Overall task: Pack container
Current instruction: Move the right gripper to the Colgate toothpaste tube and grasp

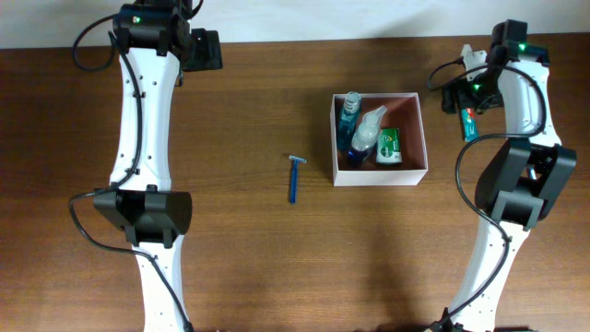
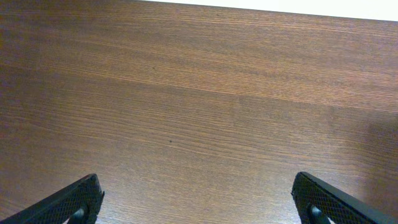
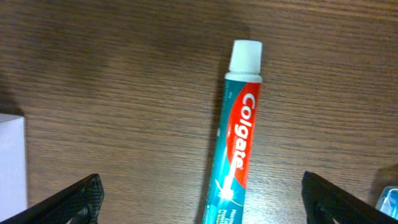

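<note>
The container is a square white-walled box with a reddish-brown floor, right of the table's centre. It holds a blue bottle, a white spray bottle and a green soap box. A Colgate toothpaste tube lies on the table to its right. My right gripper is open just above the tube, and in the right wrist view the tube lies between the spread fingers. A blue razor lies left of the container. My left gripper is open and empty at the far left over bare wood.
The container's white corner shows at the left edge of the right wrist view. A small blue-and-white thing peeks in at that view's lower right edge. The table's far edge runs close behind both grippers.
</note>
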Motion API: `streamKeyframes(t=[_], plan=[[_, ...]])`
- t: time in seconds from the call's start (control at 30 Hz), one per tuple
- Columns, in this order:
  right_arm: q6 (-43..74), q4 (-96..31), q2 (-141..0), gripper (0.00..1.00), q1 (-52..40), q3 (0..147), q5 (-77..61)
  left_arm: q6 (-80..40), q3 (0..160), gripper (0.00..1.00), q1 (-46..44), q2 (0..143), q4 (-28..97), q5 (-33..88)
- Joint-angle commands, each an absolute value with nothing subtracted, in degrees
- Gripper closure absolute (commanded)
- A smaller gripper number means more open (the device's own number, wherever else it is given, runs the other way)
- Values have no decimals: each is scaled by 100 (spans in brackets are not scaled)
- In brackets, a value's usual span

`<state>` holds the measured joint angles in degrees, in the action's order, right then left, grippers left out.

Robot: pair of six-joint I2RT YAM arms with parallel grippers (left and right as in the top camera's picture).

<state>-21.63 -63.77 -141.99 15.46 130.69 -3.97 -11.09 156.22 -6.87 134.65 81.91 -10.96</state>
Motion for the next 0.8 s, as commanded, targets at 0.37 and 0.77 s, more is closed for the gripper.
streamKeyframes(t=[0.37, 0.77], plan=[[-2204, -6211, -14558, 3, 1653, 12905, -449, -1061, 15642, 1, -670, 13474, 8191, -1140], [-2206, -6187, -14584, 9, 1804, 12722, -451, -1061, 15642, 1, -670, 13474, 8193, -1140]])
